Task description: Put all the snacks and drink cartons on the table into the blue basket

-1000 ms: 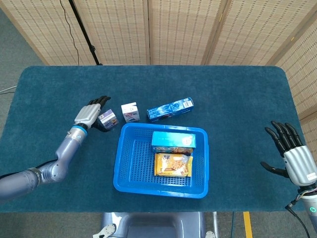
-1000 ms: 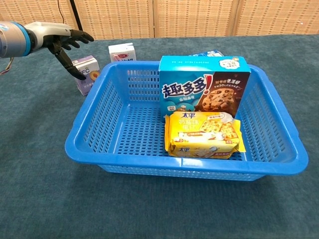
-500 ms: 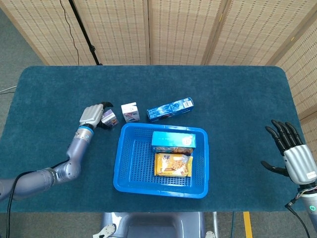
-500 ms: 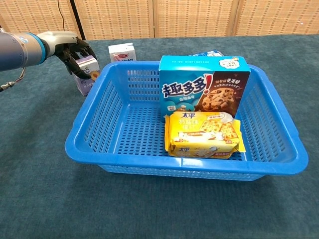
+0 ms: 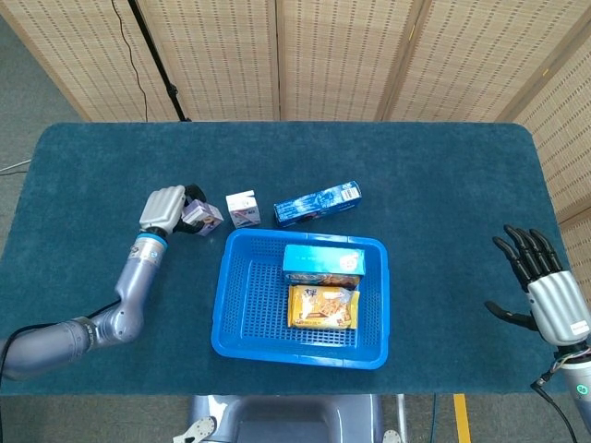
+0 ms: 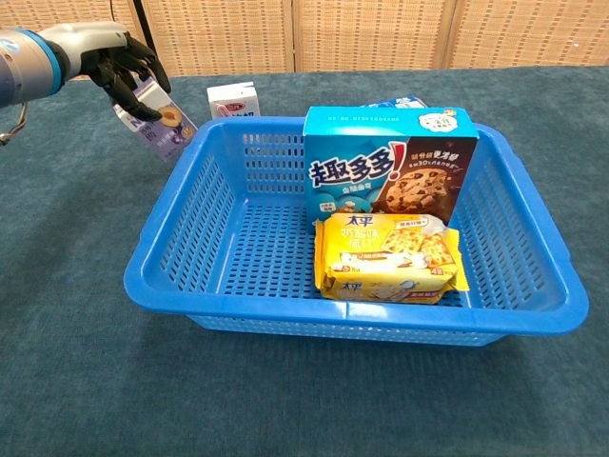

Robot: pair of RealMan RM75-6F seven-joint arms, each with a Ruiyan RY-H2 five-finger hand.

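- Our left arm (image 5: 120, 300) reaches from the lower left edge of the head view up and forward over the table, forearm nearly straight, wrist at its far end.
- Our left hand (image 5: 164, 207) shows its pale back to the head camera; its dark fingers (image 6: 128, 74) curl down and grip a carton (image 6: 157, 116), which sits tilted in the grasp in the chest view.
- Our right hand (image 5: 545, 286) shows at the lower right of the head view, palm side down, holding nothing, its dark fingers (image 5: 522, 249) spread and pointing forward, thumb out to the side.
- The chest view does not show our right hand.
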